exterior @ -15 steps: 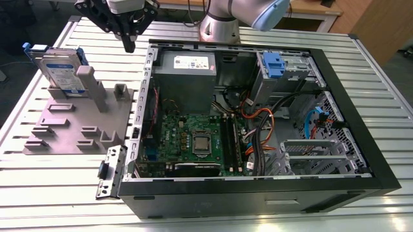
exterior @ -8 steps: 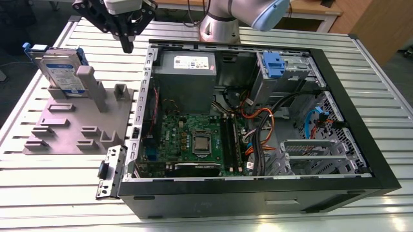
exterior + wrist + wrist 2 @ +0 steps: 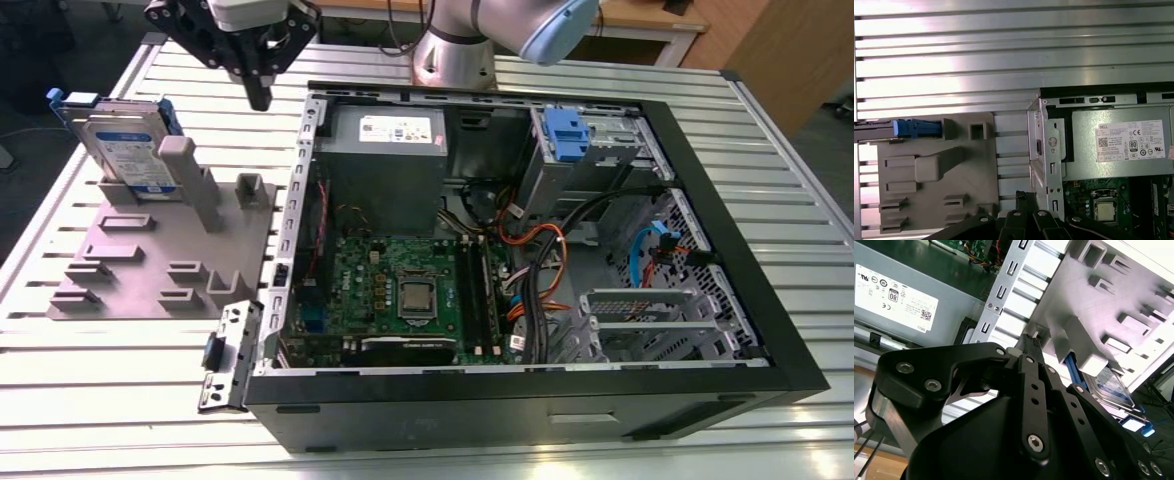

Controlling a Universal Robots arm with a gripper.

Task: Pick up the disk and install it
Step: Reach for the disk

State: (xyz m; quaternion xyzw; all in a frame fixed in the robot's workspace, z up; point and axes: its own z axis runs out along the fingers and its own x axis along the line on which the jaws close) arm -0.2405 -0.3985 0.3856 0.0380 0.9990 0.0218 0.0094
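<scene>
On the exterior view's left, the disk (image 3: pixel 127 148) stands upright on edge in a slot of a grey plastic fixture (image 3: pixel 147 262), its white-and-blue label facing the camera and its blue carrier bracket framing it. The fixture lies flat on a slatted aluminium table (image 3: pixel 94 385). In the first wrist view the disk (image 3: pixel 916 128) is seen edge-on as a blue strip at one corner of the fixture (image 3: pixel 939 200); in the second wrist view it (image 3: pixel 1110 391) stands beyond a grey post.

Just to the right of the fixture, the gripper (image 3: pixel 258 98) hangs above the table with its black fingers drawn together to a single point, grasping nothing (the tips meet in both wrist views (image 3: pixel 1030 340) (image 3: pixel 1022 196)). It is near the disk but clear of it, over the strip between the fixture and the open computer case (image 3: pixel 534 408).

Inside the case, from the exterior view's left: a grey power supply (image 3: pixel 387 150) with a white sticker, a green motherboard (image 3: pixel 400 285) below it, then a small blue clip (image 3: pixel 566 135) on a silver cage at the far corner.
</scene>
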